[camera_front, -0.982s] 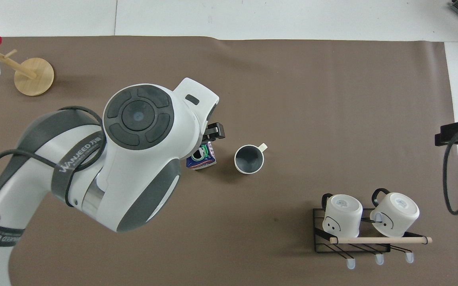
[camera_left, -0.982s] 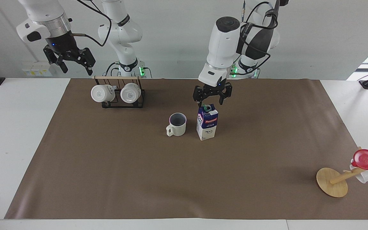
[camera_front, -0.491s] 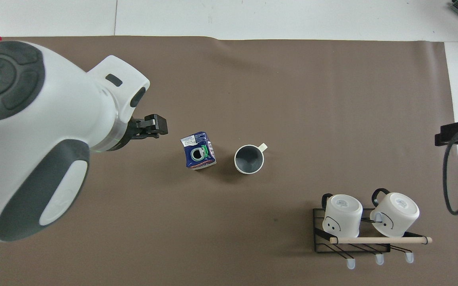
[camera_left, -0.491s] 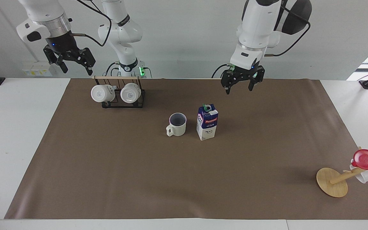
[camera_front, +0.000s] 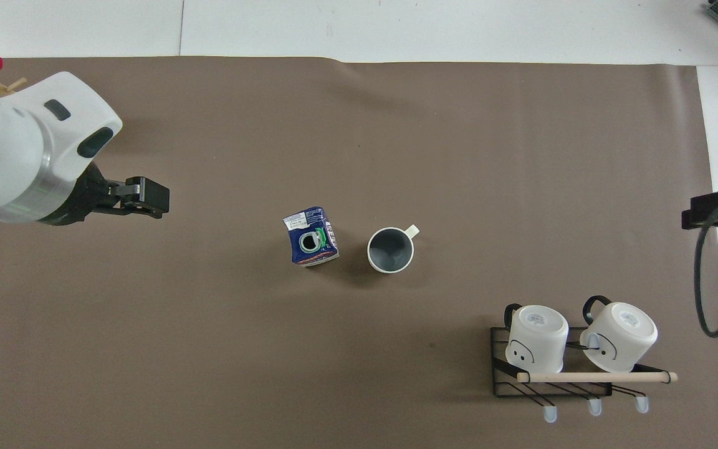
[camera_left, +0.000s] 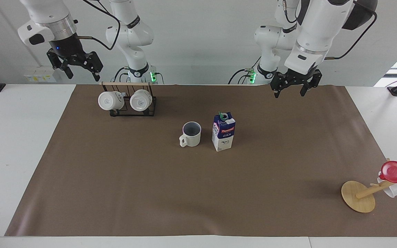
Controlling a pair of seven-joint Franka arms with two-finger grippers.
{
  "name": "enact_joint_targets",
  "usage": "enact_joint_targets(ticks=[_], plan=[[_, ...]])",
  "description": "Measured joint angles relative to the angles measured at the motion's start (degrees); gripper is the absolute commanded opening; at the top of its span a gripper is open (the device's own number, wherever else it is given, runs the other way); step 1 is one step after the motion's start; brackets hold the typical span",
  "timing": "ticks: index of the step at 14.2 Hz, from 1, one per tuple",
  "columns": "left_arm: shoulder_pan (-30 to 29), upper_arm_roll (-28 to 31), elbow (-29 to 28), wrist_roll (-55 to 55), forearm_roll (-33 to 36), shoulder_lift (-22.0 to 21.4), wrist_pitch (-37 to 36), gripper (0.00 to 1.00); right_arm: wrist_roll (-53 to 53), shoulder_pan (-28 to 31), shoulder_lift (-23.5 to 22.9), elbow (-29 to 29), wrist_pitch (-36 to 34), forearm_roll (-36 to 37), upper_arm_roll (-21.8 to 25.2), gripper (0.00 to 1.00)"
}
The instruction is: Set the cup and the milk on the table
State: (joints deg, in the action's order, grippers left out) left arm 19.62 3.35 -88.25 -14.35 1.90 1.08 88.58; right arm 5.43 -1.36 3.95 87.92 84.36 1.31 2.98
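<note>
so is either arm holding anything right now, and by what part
Nothing is held. The left gripper and right gripper hang open in the air; the blue-and-white milk carton and cream-white mug stand free.

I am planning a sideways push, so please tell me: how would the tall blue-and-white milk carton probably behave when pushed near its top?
The tall blue-and-white milk carton would probably tip rather than slide: it stands upright on a small base. Its cardboard walls would likely dent under pressure. It might hit the cream-white mug standing beside it.

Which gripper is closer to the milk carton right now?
Left. The left gripper hangs open over the mat toward its own end, up from the milk carton. The right gripper waits open beside the mug rack.
</note>
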Motion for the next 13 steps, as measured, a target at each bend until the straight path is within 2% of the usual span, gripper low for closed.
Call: enact_joint_targets(ticks=[6,13], plan=[[-6.85,0.11,0.16,9.58,0.01,-1.46,-1.02,1.0,0.0,0.0,0.0,0.0,0.0,0.0,0.0,1.0],[-10.84,0.08,0.16,11.58,0.01,-1.93,-1.21,1.0,0.0,0.0,0.0,0.0,0.0,0.0,0.0,1.0]])
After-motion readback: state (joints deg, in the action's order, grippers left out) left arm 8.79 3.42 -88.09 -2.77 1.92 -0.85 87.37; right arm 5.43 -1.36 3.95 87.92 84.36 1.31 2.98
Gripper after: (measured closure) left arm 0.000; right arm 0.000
